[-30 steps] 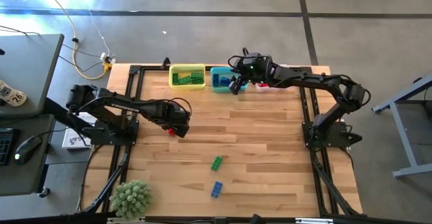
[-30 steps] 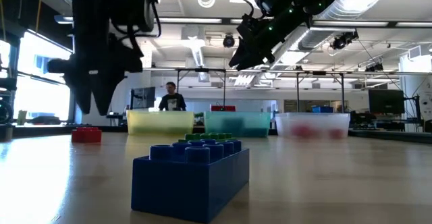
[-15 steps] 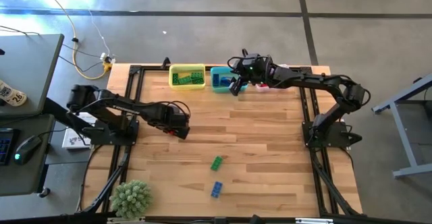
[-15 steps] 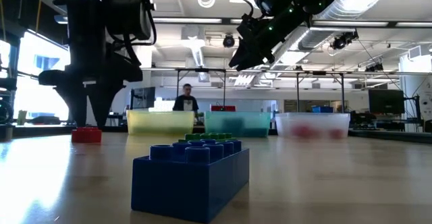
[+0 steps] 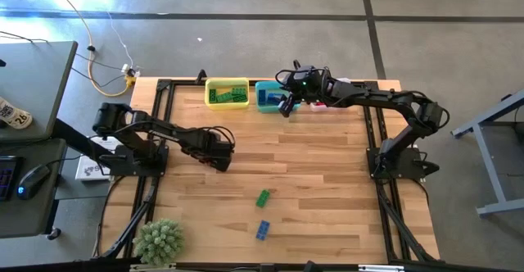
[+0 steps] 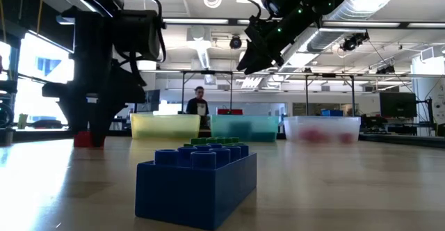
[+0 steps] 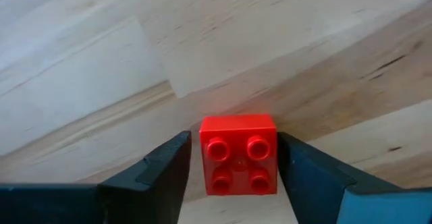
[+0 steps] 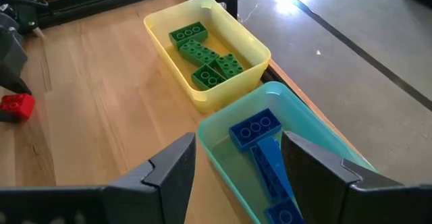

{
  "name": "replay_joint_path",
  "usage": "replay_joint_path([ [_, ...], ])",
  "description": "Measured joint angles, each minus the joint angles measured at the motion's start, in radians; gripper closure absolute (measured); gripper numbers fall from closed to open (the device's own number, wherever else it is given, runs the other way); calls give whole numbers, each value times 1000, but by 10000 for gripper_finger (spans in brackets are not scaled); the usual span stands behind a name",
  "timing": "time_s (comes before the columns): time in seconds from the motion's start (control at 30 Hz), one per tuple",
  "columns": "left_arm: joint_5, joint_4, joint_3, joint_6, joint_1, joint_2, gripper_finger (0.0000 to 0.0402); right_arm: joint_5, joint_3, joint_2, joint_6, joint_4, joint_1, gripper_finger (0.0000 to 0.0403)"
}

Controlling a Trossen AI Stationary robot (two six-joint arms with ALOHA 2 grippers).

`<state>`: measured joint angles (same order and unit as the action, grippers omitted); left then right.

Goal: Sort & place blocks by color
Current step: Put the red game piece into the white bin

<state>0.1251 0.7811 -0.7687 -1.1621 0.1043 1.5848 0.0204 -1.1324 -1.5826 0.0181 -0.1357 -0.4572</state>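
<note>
Left wrist view: red block [image 7: 239, 155] is seen between the open fingers of the left tool [image 7: 233, 177], not gripped.
Risk: block may be pushed aside if one finger touches first.
Right tool [image 8: 237, 177]: open, held empty above teal bin [image 8: 223, 143].

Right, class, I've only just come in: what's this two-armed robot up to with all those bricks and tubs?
It is sorting toy bricks by colour. The left gripper is down at the table, its open fingers either side of a red brick without clamping it. The right gripper hangs open above the teal bin, which holds blue bricks; the yellow bin holds green bricks. A green brick and a blue brick lie loose on the table.
</note>
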Motion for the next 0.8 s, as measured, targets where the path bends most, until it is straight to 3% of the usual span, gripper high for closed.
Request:
replay_joint_path([
  [0.27, -5, -9, -2, 69, 0, 11, 291, 0, 0, 0, 0, -3, 0, 197],
  [0.53, -27, -53, -66, 134, 18, 16, 291, 17, 0, 0, -66, -3, -1, 197],
  [0.8, -38, -197, -166, 262, 143, 3, 291, 44, 0, 0, -89, -2, -21, 197],
])
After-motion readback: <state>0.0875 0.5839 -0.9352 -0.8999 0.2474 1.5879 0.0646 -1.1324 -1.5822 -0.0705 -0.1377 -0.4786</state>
